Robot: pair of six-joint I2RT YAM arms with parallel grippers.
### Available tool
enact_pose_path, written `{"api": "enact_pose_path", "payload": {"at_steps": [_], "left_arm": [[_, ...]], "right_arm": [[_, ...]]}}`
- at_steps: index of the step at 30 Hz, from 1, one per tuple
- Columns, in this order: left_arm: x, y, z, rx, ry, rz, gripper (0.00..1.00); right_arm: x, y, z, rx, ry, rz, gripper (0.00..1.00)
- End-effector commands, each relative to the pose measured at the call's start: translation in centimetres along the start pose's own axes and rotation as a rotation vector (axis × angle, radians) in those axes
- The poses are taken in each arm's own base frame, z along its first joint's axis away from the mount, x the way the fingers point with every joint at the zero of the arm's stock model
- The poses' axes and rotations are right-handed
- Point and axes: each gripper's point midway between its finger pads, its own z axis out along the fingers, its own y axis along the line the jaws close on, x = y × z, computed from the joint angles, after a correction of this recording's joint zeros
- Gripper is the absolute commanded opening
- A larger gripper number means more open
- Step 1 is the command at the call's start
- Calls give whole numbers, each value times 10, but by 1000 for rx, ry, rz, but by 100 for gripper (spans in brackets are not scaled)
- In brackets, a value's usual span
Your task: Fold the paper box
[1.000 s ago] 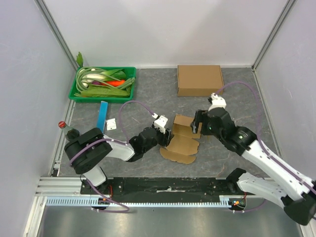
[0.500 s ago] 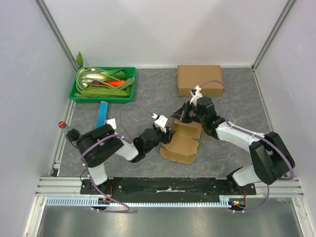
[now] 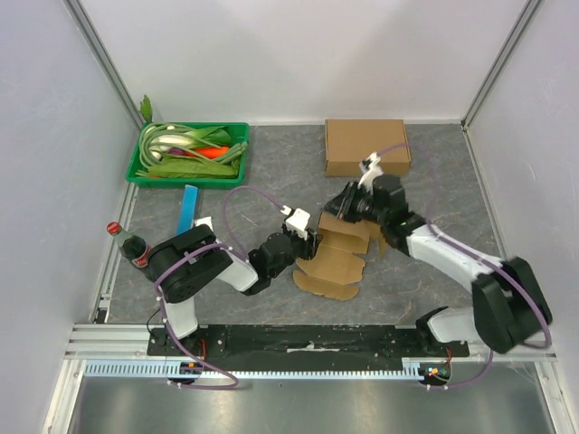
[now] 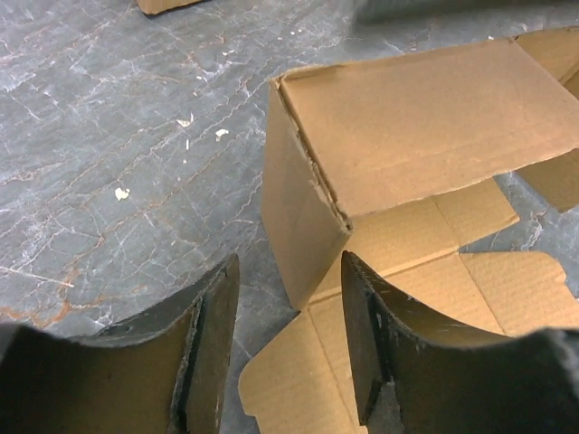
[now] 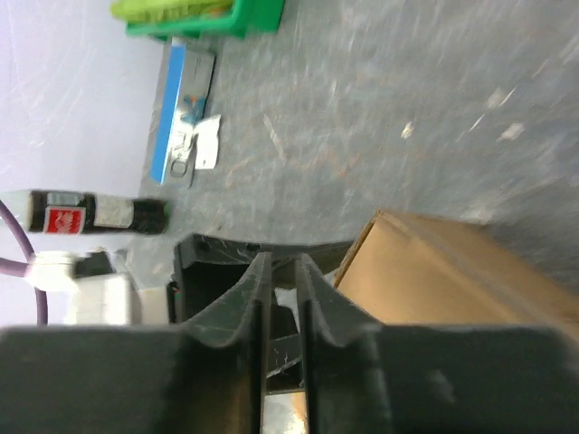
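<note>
Your grey table point(image 3: 271, 185) carries everything, and the paper box point(image 3: 336, 262) lies near its middle, between your two arms, mostly flat, with one part folded up into a wall at its far side and the round-cornered flaps spread toward you. Your left gripper point(image 3: 310, 242) sits low at the box's left edge with its fingers apart and nothing held. In the left wrist view the corner of the raised wall stands just ahead of the fingertips, and a flat flap runs in under them. Your right gripper point(image 3: 335, 208) is at the far left corner of that raised wall with its fingers drawn almost together. The right wrist view is blurred, so you cannot tell whether they touch the card or pinch a thin edge of it. Counting down by size, you have two arms and two cardboard boxes, the second being a closed box point(image 3: 366, 146) against the back wall, well apart from the first. There is one green tray point(image 3: 137, 167) of greens point(image 3: 185, 149) at the far left, one blue strip point(image 3: 189, 211) near it, one red-capped bottle point(image 3: 129, 246) by the left wall, and one white tag point(image 3: 204, 226) just beside the strip.
</note>
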Motion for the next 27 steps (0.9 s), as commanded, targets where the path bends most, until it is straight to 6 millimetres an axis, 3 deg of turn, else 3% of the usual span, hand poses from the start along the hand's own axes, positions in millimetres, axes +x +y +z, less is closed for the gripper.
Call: {"api": "enact_pose_path", "payload": {"at_steps": [1,2,4,5,6,8,9,10,11,13,14,18,20,24,26,27], "left_arm": [[-21,3,11,-41,-72,30,56],[-23,2,13,-44,-75,29,56],[-20,4,16,-61,-66,24,55],[-23,5,19,-70,-74,22,53],[-19,7,20,-82,-67,25,53],[-21,12,24,-121,-69,21,45],[-20,13,25,-131,-66,19,41],[-22,14,24,-139,-72,19,36],[-21,15,22,-148,-72,21,30],[-22,21,17,-198,-76,38,24],[-19,23,13,-211,-71,47,18],[-16,29,4,-277,-73,79,7],[-14,32,-1,-316,-68,81,2],[-17,34,-7,-347,-72,84,2],[-18,35,-10,-359,-74,82,2],[-21,34,-11,-356,-89,75,2]], "right_arm": [[-80,9,-66,225,-158,-185,36],[-61,-22,-84,379,-67,-164,44],[-70,-48,-113,563,-68,-230,47],[-53,-63,-130,656,6,-227,49],[-54,-74,-142,736,1,-241,51],[-46,-72,-150,732,29,-246,49],[-38,-66,-146,682,44,-248,47],[-38,-42,-137,561,8,-232,46],[-36,-33,-133,522,-2,-228,46],[-21,-16,-114,420,20,-217,51],[-15,-13,-107,395,35,-171,60],[5,-16,-79,371,55,-29,67],[2,-21,-69,376,19,21,67],[3,-29,-66,386,-21,67,66],[-2,-20,-60,325,-55,80,66],[6,-24,-57,308,-45,98,66]]}}
